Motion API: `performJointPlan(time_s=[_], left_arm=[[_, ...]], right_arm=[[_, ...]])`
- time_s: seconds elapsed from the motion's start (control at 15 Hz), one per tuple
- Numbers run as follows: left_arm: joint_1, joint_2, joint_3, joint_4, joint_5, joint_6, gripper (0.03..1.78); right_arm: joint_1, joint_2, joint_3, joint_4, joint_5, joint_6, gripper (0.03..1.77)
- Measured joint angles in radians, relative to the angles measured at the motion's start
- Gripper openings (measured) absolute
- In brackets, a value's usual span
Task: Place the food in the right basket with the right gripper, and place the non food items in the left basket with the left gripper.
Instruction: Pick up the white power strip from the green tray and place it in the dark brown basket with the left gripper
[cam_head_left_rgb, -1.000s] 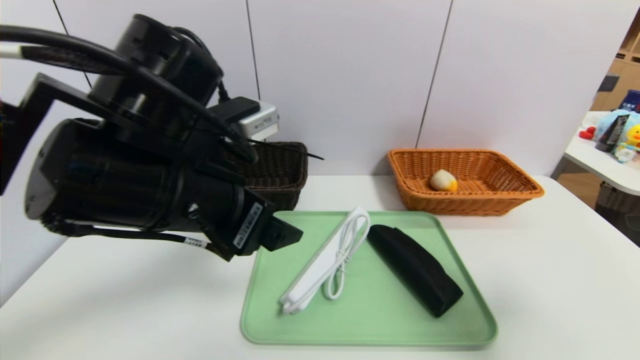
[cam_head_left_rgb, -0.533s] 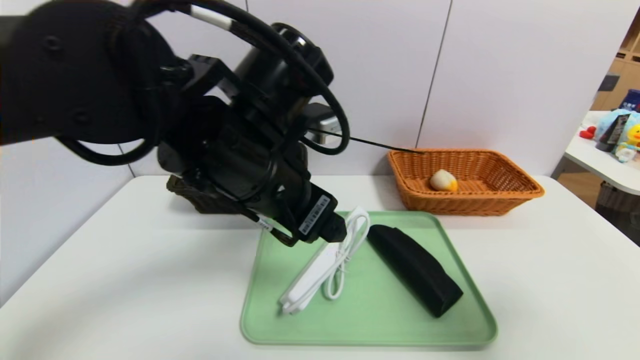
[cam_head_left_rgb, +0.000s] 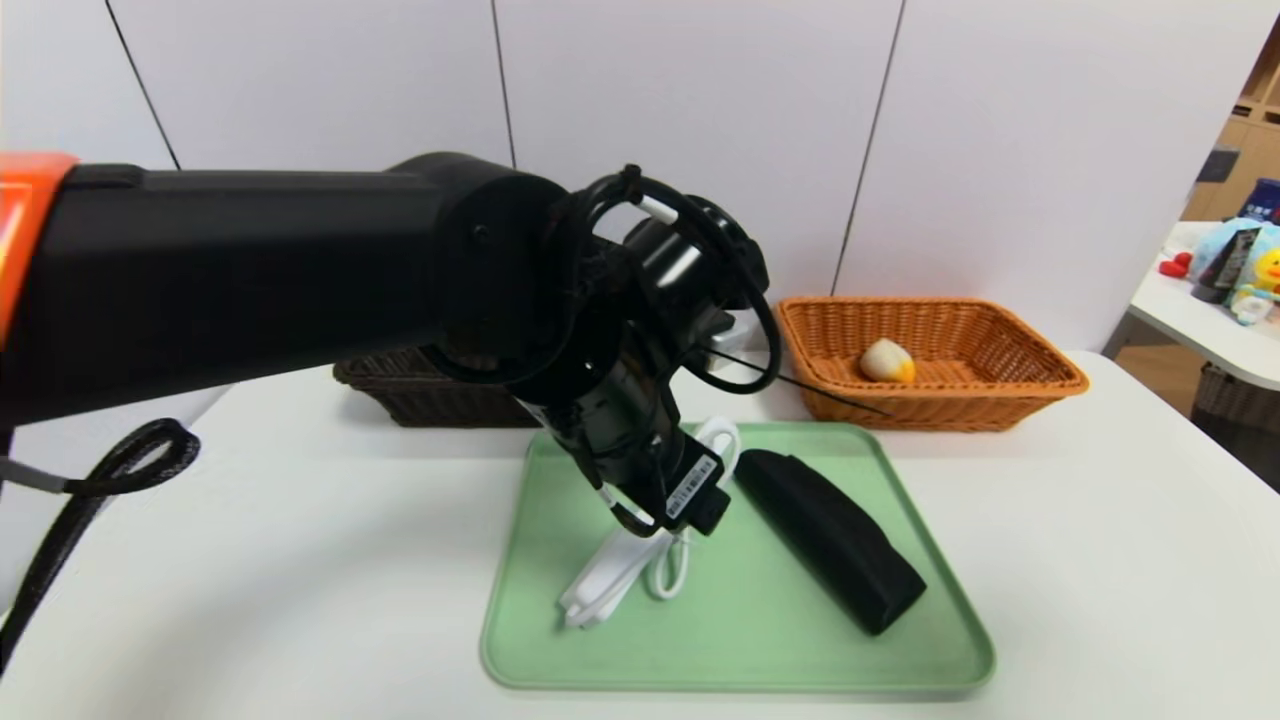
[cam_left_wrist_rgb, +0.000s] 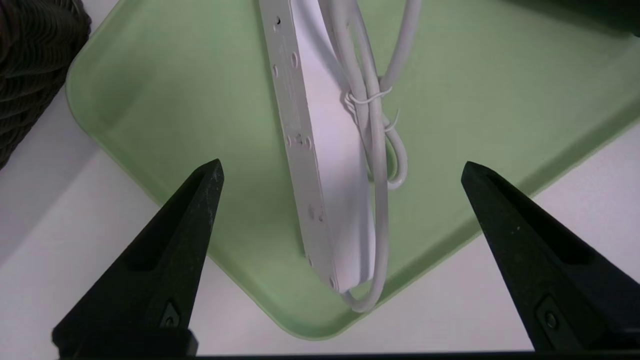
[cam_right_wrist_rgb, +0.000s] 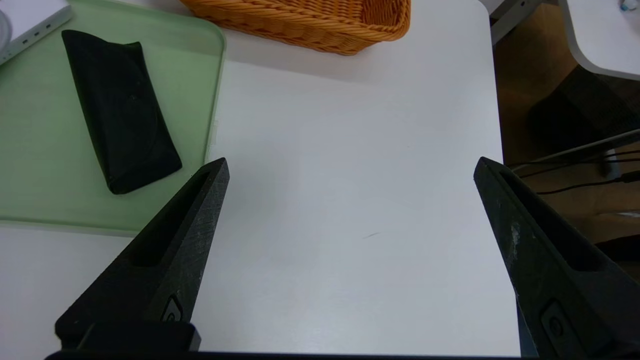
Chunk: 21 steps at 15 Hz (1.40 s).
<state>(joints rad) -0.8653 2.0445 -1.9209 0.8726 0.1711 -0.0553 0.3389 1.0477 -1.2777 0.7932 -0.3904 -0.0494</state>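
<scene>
Both fingers of the left pincer (cam_left_wrist_rgb: 341, 167) spread wide above the white power strip (cam_left_wrist_rgb: 320, 165) between them.

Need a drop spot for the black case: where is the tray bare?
Bare: the green tray's near strip, and the gap between the power strip and the black case. Crowded: the far half, under the open left pincer.

bare tray (cam_left_wrist_rgb: 165, 135) either side of power strip (cam_left_wrist_rgb: 320, 165); black case (cam_head_left_rgb: 830, 540) crowds its right
</scene>
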Motion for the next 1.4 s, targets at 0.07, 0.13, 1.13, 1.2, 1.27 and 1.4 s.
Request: performJointPlan(time_s=[0.07,0.13,1.13,1.2,1.27,1.4], left_arm=[[0.000,0.022,-0.019,0.001,0.004,-0.008,1.69],[0.000,0.040,-0.034,-0.001,0.011,-0.011,1.69],[-0.030,0.175,-0.051,-0.033,0.110,-0.027,1.69],[-0.029,0.183,-0.051,-0.040,0.114,-0.028,1.69],[-0.029,0.190,-0.051,-0.045,0.115,-0.028,1.69],[-0.029,0.201,-0.051,-0.046,0.117,-0.028,1.69]], right_arm=[[-0.001,0.001,-0.001,0.000,0.000,-0.001,1.69],[-0.002,0.003,-0.002,0.000,-0.001,-0.002,1.69],[-0.001,-0.003,0.010,0.008,0.001,-0.004,1.69],[-0.001,-0.007,0.011,0.008,0.002,-0.005,1.69],[-0.001,-0.010,0.013,0.009,0.001,-0.007,1.69],[-0.002,-0.015,0.020,0.009,0.002,-0.009,1.69]])
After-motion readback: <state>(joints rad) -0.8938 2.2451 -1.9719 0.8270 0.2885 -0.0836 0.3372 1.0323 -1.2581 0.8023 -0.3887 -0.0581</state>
